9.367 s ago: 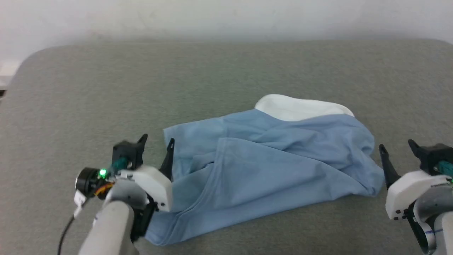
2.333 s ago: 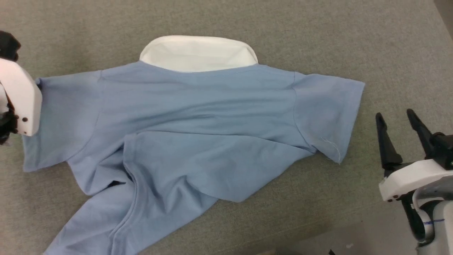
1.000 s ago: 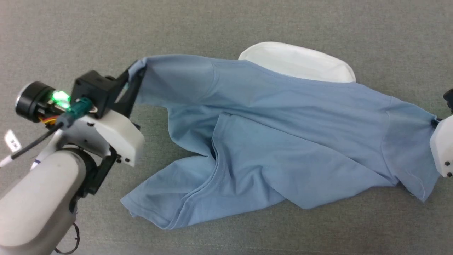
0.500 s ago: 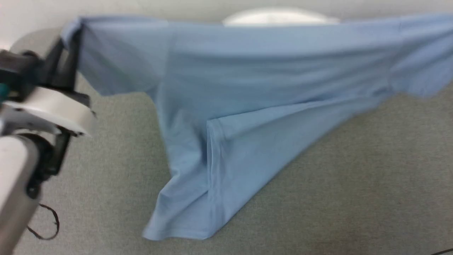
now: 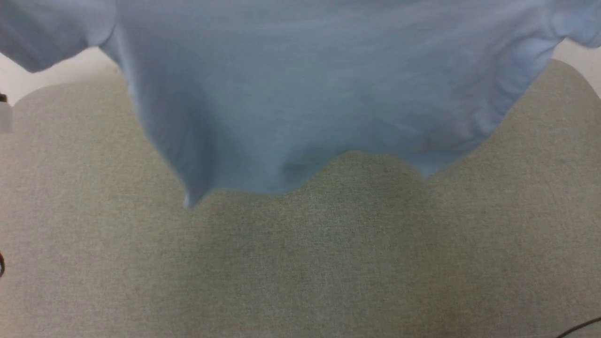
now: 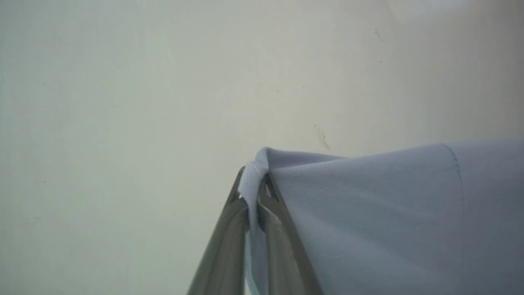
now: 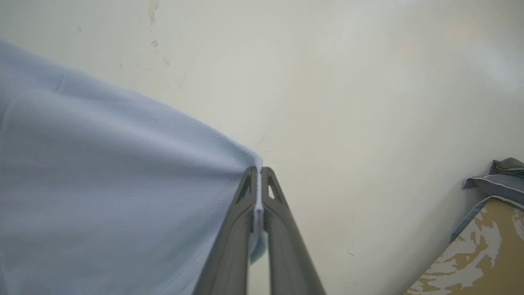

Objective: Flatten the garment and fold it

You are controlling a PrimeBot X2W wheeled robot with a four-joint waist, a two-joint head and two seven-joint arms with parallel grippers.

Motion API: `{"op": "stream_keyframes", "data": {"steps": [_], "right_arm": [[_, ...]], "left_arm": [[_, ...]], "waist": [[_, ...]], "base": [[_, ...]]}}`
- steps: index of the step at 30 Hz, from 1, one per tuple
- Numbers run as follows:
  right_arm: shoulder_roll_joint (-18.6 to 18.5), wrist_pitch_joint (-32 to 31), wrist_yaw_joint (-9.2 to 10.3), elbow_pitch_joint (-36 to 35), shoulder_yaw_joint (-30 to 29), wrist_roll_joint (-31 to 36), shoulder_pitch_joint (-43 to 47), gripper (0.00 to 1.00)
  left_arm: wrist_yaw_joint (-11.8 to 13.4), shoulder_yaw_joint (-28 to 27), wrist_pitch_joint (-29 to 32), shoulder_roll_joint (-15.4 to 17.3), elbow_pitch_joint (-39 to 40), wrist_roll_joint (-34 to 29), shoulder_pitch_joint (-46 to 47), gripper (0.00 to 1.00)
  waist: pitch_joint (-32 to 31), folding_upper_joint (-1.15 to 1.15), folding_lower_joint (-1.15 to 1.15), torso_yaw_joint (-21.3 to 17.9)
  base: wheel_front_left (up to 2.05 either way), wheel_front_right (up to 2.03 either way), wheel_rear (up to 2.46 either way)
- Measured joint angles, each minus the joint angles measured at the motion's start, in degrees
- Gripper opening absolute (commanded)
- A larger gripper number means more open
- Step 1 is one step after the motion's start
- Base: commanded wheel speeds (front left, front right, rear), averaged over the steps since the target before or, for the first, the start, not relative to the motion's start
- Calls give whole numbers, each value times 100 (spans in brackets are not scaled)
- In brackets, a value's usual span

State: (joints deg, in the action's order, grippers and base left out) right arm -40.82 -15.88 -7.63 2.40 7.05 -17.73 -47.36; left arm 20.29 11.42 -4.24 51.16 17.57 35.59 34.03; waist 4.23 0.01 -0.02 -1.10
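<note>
The left gripper (image 6: pixel 257 191) ends in two long fingers (image 6: pixel 223 250) of matt dark grey. Each is a flat-sided blade, broad at the base and narrowing evenly to a slim tip. A small slanted slot is cut through one of them just below the tip. The right gripper (image 7: pixel 258 174) has the same build: two dark grey tapering fingers (image 7: pixel 231 241) with smooth faces and paler edges, each pierced by a narrow, elongated opening near its point. In the head view a white part (image 5: pixel 3 117), too blurred to name, sits at the left edge, and a thin dark cable (image 5: pixel 580 326) crosses the lower right corner.
</note>
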Motion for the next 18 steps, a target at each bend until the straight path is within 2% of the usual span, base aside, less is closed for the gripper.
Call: {"op": "stream_keyframes", "data": {"steps": [3,5,10,13,18], "right_arm": [[-87,-73,0,-21,78,-25,-310,0],[-132,-68,1,41,157,-46,-569,0],[-159,77,0,583,561,-42,-1441,0],[-63,298,1,1107,784,20,-2101,0],[243,739,1,2104,1117,233,-3192,0]], "left_arm": [[-11,29,292,135,49,55,120,0],[-118,105,486,155,14,110,309,0],[-576,506,955,107,-535,212,1122,0],[-880,799,1107,-59,-1096,133,1822,0],[-1267,1189,1085,-578,-2235,-214,3192,0]], "waist": [[105,0,1,-31],[217,0,1,-46],[650,0,3,-70],[971,0,3,-88],[1541,0,4,-120]], "base": [[0,0,0],[0,0,0],[0,0,0],[0,0,0],[0,0,0]]}}
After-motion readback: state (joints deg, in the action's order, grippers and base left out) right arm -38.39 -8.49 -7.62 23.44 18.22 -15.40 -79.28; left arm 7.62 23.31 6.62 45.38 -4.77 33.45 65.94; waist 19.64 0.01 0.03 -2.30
